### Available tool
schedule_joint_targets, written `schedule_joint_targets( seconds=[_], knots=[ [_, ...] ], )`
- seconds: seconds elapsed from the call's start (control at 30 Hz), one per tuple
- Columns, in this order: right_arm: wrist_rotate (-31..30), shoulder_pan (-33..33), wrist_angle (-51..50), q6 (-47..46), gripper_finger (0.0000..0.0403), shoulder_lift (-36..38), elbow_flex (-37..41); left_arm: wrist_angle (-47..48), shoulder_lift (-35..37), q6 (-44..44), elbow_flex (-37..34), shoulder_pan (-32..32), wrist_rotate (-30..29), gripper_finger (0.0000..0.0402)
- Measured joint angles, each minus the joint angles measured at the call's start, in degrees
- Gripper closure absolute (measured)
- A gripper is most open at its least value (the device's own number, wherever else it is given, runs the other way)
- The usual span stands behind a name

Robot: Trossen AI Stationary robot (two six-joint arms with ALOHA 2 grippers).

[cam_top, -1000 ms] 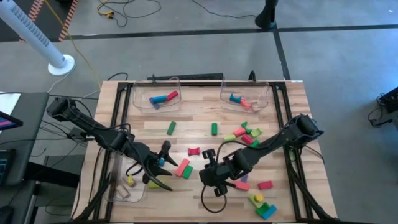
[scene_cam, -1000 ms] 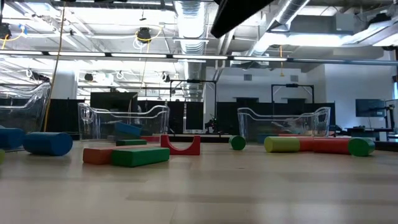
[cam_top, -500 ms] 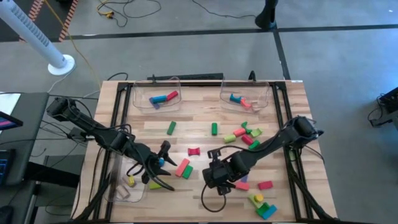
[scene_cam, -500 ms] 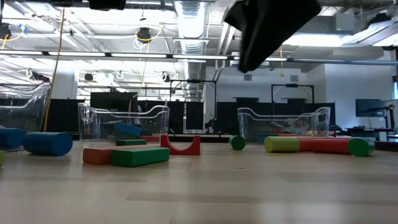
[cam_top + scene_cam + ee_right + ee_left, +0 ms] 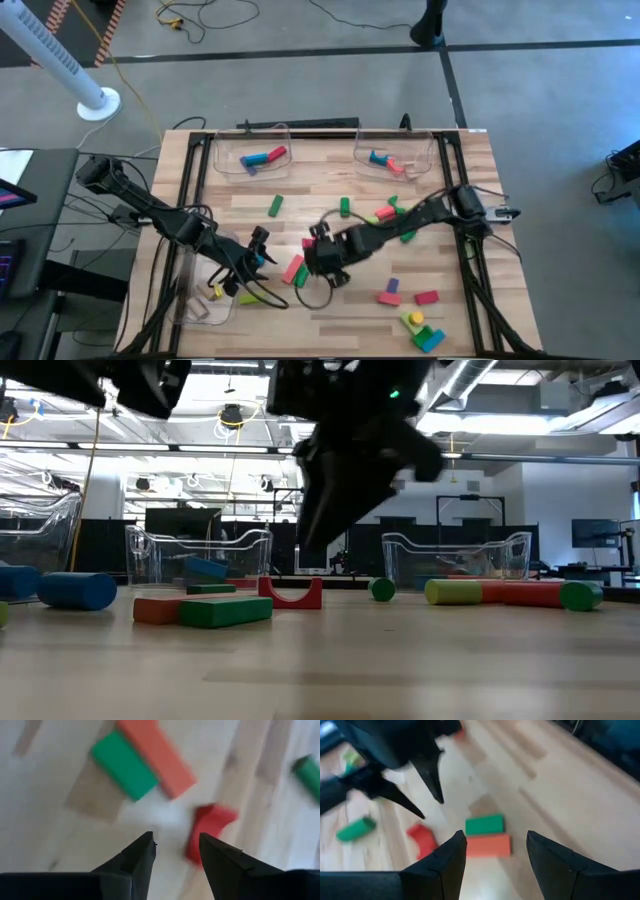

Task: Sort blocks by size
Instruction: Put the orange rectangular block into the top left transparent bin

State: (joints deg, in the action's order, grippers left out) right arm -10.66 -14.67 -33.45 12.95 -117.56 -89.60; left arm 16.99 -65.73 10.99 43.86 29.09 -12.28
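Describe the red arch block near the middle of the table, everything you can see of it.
The red arch block is a small solid piece, painted red with a matte look, and has a half-round notch cut into one long side. In the low view it rests on the wooden table with the notch facing up. It lies apart from the green and orange bars; nothing touches it. The right gripper hovers just above it, fingers parted and empty; the right wrist view shows the block just ahead of its fingertips.

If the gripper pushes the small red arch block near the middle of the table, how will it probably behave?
The red arch block rests on its flat side in the low view, so it will likely slide, not roll. It looks rigid and light. Its curved notch may give the fingers an uneven hold.
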Motion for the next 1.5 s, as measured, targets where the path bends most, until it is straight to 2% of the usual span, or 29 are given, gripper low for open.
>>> schedule_joint_targets(
  seconds=[0.2, 0.37, 0.53, 0.6, 0.93, 1.5],
  knots=[
    [10.59, 4.74, 12.71, 8.41, 0.0204, 0.08, 3.24, 3.71, 0.00, -4.60, 0.00, 0.98, -1.91, 0.0200],
    [12.60, 6.56, 16.67, 8.90, 0.0182, 0.04, 5.53, 5.13, 0.00, -6.51, 0.00, 2.25, -1.96, 0.0200],
    [17.95, 6.90, 22.44, 8.58, 0.0162, -1.51, 5.35, 4.95, 0.00, -6.39, 0.00, 2.46, -2.00, 0.0200],
    [19.05, 7.03, 21.39, 9.19, 0.0161, -2.21, 5.56, 4.35, 0.00, -6.39, 0.00, 2.29, -2.04, 0.0200],
    [19.40, 7.25, 22.43, 15.31, 0.0163, -5.76, 5.40, 3.04, 0.00, -8.68, -0.04, 2.28, -2.01, 0.0200],
    [19.65, 7.60, 23.63, 16.68, 0.0163, -7.34, 5.33, 1.91, 0.00, -8.69, -0.04, 2.28, -2.00, 0.0200]
  ],
)
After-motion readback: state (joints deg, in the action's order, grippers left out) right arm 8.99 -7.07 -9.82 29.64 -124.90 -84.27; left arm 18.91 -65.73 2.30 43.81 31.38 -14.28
